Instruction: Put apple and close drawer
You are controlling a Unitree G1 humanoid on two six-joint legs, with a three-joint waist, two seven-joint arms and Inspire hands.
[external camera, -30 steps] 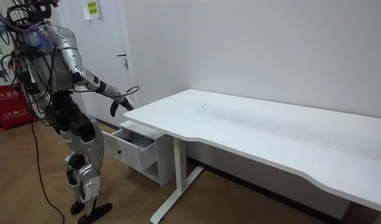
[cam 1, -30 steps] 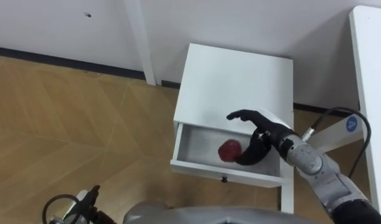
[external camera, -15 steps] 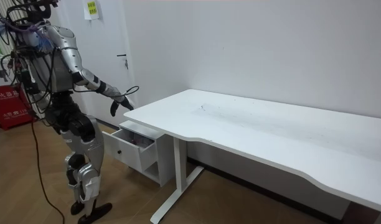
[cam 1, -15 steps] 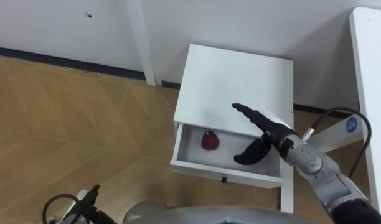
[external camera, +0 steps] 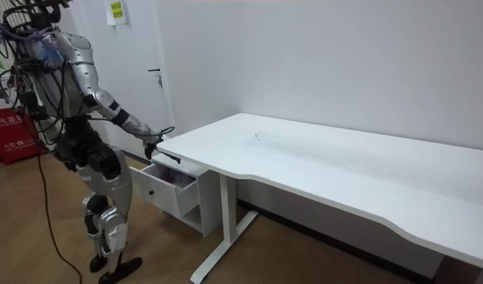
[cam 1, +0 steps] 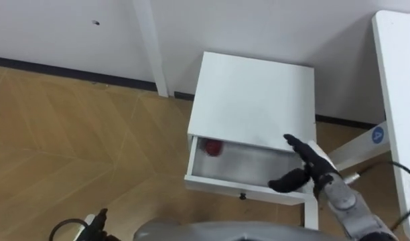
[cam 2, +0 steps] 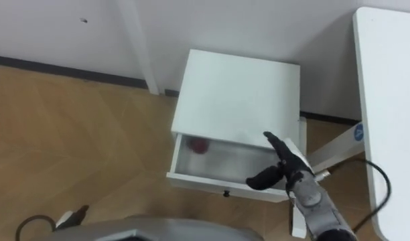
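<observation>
Hovering: right hand [cam 1: 307, 171], fingers spread and empty, above the front right end of open drawer [cam 1: 225, 186]; apple [cam 1: 214, 147] inside, far-left corner.

**Around the white cabinet**

A white cabinet [cam 1: 255, 97] stands on a wooden floor [cam 1: 71, 134] laid in slanted parquet, its back to a white wall [cam 1: 272, 27]. A dark skirting board [cam 1: 57, 70] runs along the foot of the wall. A white upright strip [cam 1: 150, 47] comes down to the floor just left of the cabinet. On the right, a long white tabletop [external camera: 344, 170] runs along the wall, with its white leg [external camera: 222, 213] near the cabinet. A round blue sticker [cam 1: 378, 134] sits on a slanted white bar low down beside the cabinet. At the room view's left are a white door [external camera: 139, 47] with a dark handle [external camera: 154, 72], a yellow notice [external camera: 115, 11] and a red sign [external camera: 6, 128].
</observation>
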